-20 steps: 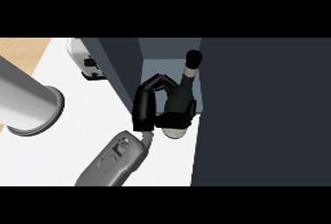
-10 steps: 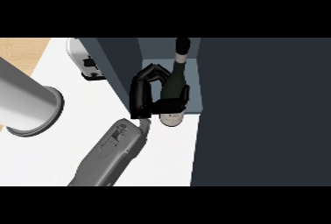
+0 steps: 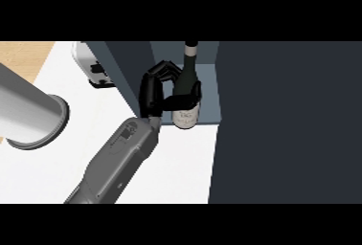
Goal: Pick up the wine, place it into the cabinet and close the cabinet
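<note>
Wine (image 3: 185, 117) inside the cabinet (image 3: 129, 72), in its open bay. Dark glass, pale label low on the body, neck pointing toward the view's top. Base right at the front lip of the bay's pale shelf (image 3: 209, 95), at the seam between shelf and white counter (image 3: 176, 162); resting there or lifted just clear, impossible to tell.

Clasped by the left hand (image 3: 150, 93): black fingers (image 3: 164, 71) curled in from the left at the shoulder, thumb (image 3: 182, 100) wrapped across the body just above the label. Neck and label clear of the grasp, mid-body partly hidden behind it.

Just left of the hand, the cabinet's blue-grey side wall, running up toward the view's top. Just right of the wine, a narrow strip of bare shelf, then a dark panel (image 3: 283, 119) filling the whole right half of the view.

From the hand's wrist, grey left forearm (image 3: 117, 158) slanting down and to the left over the counter, out through the lower edge.

At the left edge, well apart from the wine, a thick grey cylinder with a ringed base, standing on the counter.

Farther up, left of the cabinet wall, a white appliance (image 3: 92, 67) with black parts on the counter. In the top-left corner, a patch of wood (image 3: 25, 55) beyond the counter's edge.
</note>
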